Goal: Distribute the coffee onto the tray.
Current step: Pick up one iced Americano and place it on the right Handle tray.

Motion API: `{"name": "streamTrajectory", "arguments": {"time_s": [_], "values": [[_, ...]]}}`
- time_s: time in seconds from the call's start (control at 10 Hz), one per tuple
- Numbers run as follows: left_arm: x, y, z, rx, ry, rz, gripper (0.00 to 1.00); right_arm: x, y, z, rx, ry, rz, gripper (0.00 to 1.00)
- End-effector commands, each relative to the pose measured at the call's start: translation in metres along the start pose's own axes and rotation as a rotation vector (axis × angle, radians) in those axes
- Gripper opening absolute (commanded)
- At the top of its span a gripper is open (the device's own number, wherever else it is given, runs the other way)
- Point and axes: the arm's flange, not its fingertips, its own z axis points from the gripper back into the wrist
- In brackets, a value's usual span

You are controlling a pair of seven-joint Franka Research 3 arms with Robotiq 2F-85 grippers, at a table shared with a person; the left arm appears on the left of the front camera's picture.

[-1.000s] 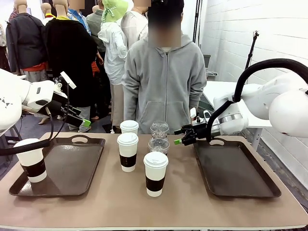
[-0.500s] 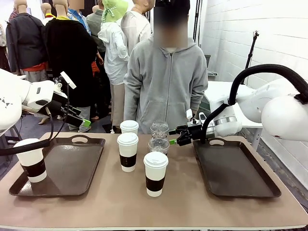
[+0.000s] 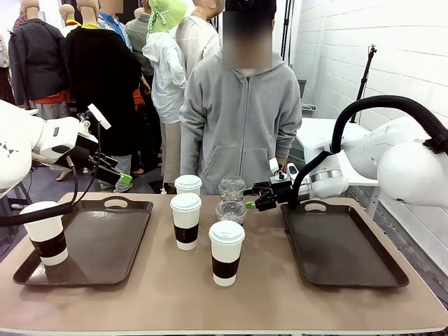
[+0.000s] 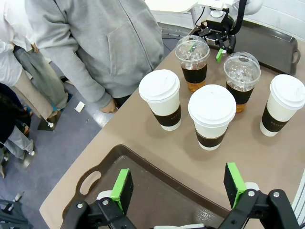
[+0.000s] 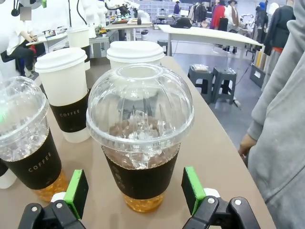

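meanwhile the right arm [image 3: 392, 150] has reached further left over the table [image 3: 280, 301] than a second ago. the right gripper [image 3: 250, 201] is now past the right tray [image 3: 343, 245] and just beside the clear cups. its jaws are spread wide. in the right wrist view its green pads [image 5: 76, 193] flank the base of the far clear cup [image 5: 140, 143], with no contact i can make out. the left gripper [image 4: 178, 188] has not shifted: released, empty, above the far end of the left tray [image 3: 112, 245]. one paper cup [image 3: 45, 234] stands on that tray's near left corner, with a cable [image 3: 14, 219] crossing it. three paper cups [image 3: 186, 220] stand mid-table, the rearmost half hidden. the near clear cup [image 5: 21, 143] is cut off at the frame edge. every cup is upright, long axis vertical, lid up.
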Motion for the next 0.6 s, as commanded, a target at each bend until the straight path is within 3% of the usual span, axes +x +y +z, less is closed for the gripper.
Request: {"name": "streamTrajectory", "arguments": {"time_s": [0.0,0.5], "values": [[-0.001,0.001,0.000,-0.005,-0.003,0.004,1.00,0.002,-0.010,-0.007,0.008,-0.009,-0.021,1.00],[-0.001,0.001,0.000,-0.005,-0.003,0.004,1.00,0.001,-0.015,-0.019,0.022,0.016,-0.038,1.00]]}}
